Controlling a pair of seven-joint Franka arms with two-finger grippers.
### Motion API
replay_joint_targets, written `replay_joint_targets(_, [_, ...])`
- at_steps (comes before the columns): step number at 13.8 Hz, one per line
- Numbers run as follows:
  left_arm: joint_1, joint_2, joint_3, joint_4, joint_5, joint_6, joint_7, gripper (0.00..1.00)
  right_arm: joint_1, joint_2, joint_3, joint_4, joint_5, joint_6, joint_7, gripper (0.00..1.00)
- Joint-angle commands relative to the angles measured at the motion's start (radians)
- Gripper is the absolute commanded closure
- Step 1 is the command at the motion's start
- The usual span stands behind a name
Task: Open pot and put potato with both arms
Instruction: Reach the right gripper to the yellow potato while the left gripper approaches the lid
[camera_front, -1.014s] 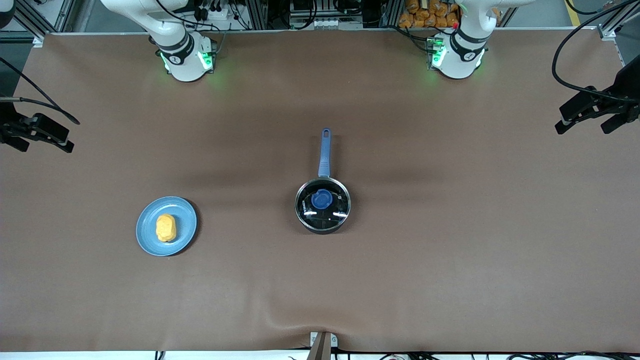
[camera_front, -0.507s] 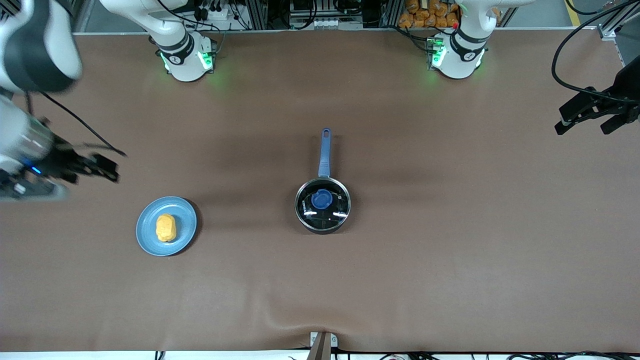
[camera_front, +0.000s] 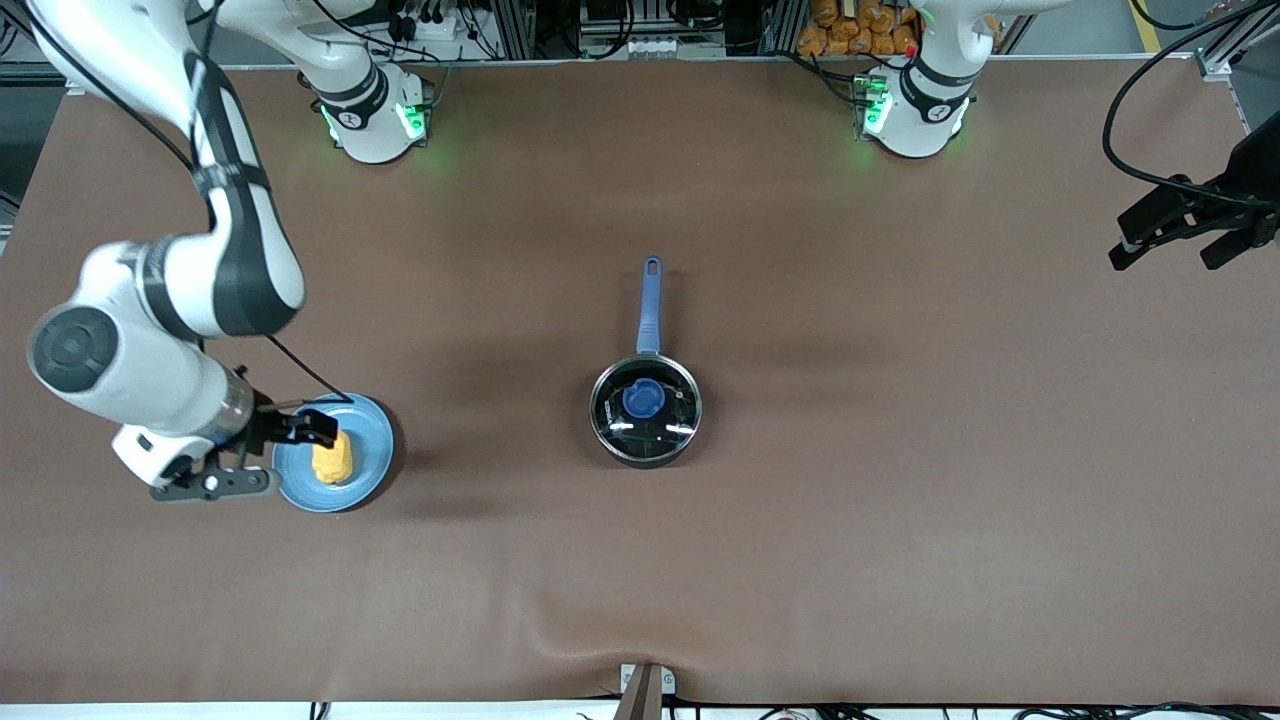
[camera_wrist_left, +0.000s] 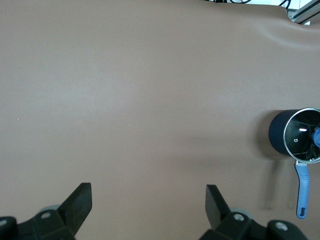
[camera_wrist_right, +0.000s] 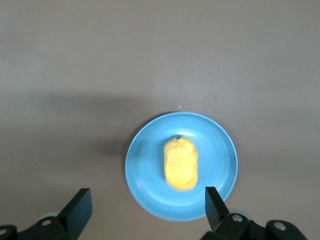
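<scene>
The black pot (camera_front: 645, 459) stands mid-table with its glass lid (camera_front: 662, 425) on, and its blue handle (camera_front: 649, 305) points toward the robots' bases. The yellow-orange potato (camera_front: 333, 459) lies on a blue plate (camera_front: 371, 440) toward the right arm's end. My right gripper (camera_front: 300, 432) hovers open and empty over the plate's edge. In the right wrist view the potato (camera_wrist_right: 181, 164) lies on the plate (camera_wrist_right: 145, 172) just ahead of the open right gripper (camera_wrist_right: 146, 202). My left gripper (camera_front: 1168, 252) waits, open and empty, high over the left arm's end of the table. The left wrist view shows it (camera_wrist_left: 148, 200) open over bare table, with the pot (camera_wrist_left: 279, 134) far off.
The brown table cover (camera_front: 900, 500) has a wrinkle at the edge nearest the front camera. A small bracket (camera_front: 645, 685) sits at that edge. Both arm bases stand along the table's top edge.
My right arm has swung in from the table's end and brought its gripper down over the blue plate beside the potato. The left arm, pot and potato have not moved.
</scene>
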Motion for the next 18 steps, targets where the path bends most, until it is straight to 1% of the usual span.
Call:
replay_joint_targets(1, [-0.011,0.011,0.0,0.006,-0.016,-0.006,-0.015,0.0,-0.025,0.055,-0.003,-0.029,0.02,0.1,-0.079,0.0])
replay_joint_targets(2, [-0.025,0.02,-0.018,0.01,-0.017,-0.004,-0.021,0.0,-0.028,0.072,-0.003,-0.055,0.02,0.151,-0.079,0.0])
replay_joint_targets(4, [-0.042,0.043,-0.074,0.014,-0.014,0.004,-0.065,0.0,-0.043,0.126,-0.001,-0.067,0.022,0.186,-0.079,0.0])
replay_joint_targets(5, [-0.054,0.064,-0.122,0.017,-0.008,0.02,-0.136,0.0,-0.046,0.143,-0.001,-0.069,0.028,0.187,-0.079,0.0])
replay_joint_targets(7, [-0.071,0.115,-0.202,0.017,0.0,0.086,-0.284,0.0,-0.046,0.164,-0.001,-0.07,0.069,0.188,-0.079,0.0])
replay_joint_targets(9, [-0.122,0.175,-0.24,0.021,-0.003,0.125,-0.366,0.0,-0.045,0.172,-0.001,-0.085,0.074,0.211,-0.079,0.0])
replay_joint_targets(11, [-0.217,0.239,-0.244,0.037,0.0,0.196,-0.504,0.0,-0.04,0.173,-0.001,-0.115,0.074,0.257,-0.079,0.0])
replay_joint_targets(13, [-0.298,0.342,-0.24,0.081,0.004,0.282,-0.63,0.0,-0.039,0.181,-0.003,-0.127,0.074,0.282,-0.081,0.0])
replay_joint_targets(16, [-0.437,0.517,-0.233,0.177,0.146,0.321,-0.763,0.0,-0.039,0.193,-0.003,-0.129,0.072,0.285,-0.082,0.0])
replay_joint_targets(18, [-0.494,0.593,-0.231,0.196,0.211,0.391,-0.851,0.0,-0.039,0.195,-0.003,-0.129,0.071,0.285,-0.082,0.0])
